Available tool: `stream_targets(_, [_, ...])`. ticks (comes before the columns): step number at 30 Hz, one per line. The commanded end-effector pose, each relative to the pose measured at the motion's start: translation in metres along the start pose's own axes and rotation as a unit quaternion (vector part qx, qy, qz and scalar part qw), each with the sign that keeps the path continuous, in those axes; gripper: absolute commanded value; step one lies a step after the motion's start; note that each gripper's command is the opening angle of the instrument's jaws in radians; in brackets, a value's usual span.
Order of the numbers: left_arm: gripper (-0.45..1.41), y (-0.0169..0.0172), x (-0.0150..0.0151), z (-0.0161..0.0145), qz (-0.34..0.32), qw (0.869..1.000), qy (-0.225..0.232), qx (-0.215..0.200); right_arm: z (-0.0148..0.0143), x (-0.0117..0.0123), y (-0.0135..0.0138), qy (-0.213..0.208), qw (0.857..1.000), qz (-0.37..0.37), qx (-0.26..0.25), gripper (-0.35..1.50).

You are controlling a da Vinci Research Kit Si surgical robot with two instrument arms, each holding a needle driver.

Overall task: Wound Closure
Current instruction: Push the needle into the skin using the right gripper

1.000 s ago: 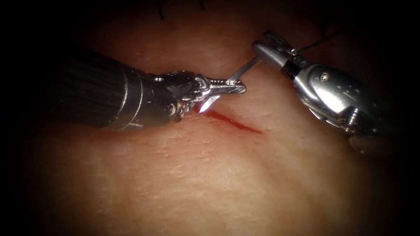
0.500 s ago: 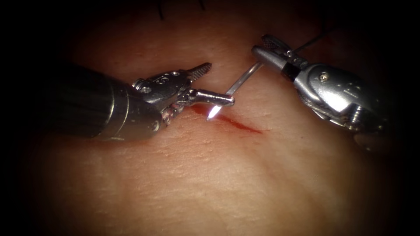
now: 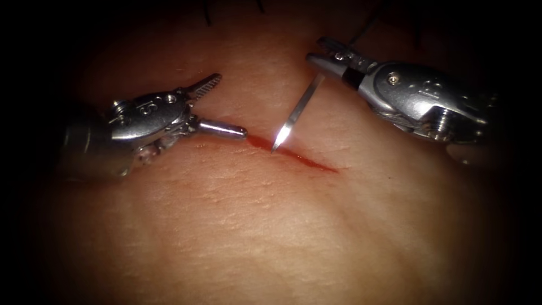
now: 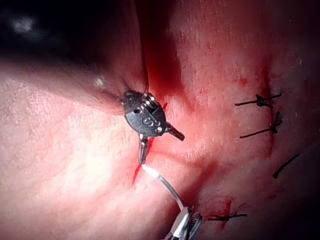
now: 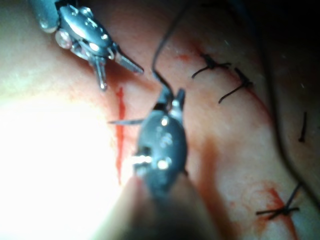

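Observation:
My right tool (image 3: 318,57) comes in from the upper right with its jaws shut on the curved needle (image 3: 298,109) near its rear end. The needle slants down and left, free of the tissue. Its bright tip hangs just over the red cut (image 3: 305,160) in the tissue (image 3: 271,226). My left tool (image 3: 232,104) stands left of the cut, its jaws open and holding nothing, apart from the needle. In the left wrist view the open left tool (image 4: 162,149) points at the needle's tip (image 4: 146,169). Dark thread (image 5: 160,45) trails from the right tool (image 5: 170,102).
Several finished dark stitches (image 4: 260,101) with cut ends lie along a closed stretch of the wound beyond the right tool, seen also as knots (image 5: 212,65). Red fluid (image 4: 160,65) stains the tissue around the open cut (image 5: 120,135).
The left jaws, shut on the needle near its tip a second ago, opened and let it go; the left tool drew back to the left. The right tool shifted left, carrying the needle.

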Motion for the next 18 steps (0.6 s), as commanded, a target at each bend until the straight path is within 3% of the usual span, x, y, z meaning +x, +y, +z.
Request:
stream_targets(1, [0.71, 0.0006, -0.0012, 0.0006, 0.002, 1.0, -0.011, 0.001, 0.0021, 0.0007, 0.0006, -0.002, 1.0, -0.011, 0.008, -0.35])
stream_targets(3, [0.49, 0.0011, -0.0021, 0.0004, 0.009, 1.0, -0.026, 0.006, 0.0031, 0.0015, 0.0011, -0.006, 0.999, -0.034, 0.011, -0.35])
stream_targets(5, [0.11, 0.0019, -0.0036, 0.0007, 0.015, 0.999, -0.044, 0.011, 0.0049, 0.0024, 0.0012, -0.008, 0.997, -0.072, 0.016, -0.35])
stream_targets(9, [-0.16, 0.0029, -0.0051, 0.0014, 0.021, 0.997, -0.069, 0.011, 0.0064, 0.0028, 0.0005, -0.009, 0.995, -0.093, 0.023, -0.35])
stream_targets(18, [-0.28, 0.0032, -0.0067, 0.0018, 0.028, 0.996, -0.089, 0.015, 0.0092, 0.0033, -0.0004, -0.003, 0.993, -0.112, 0.039, -0.35])
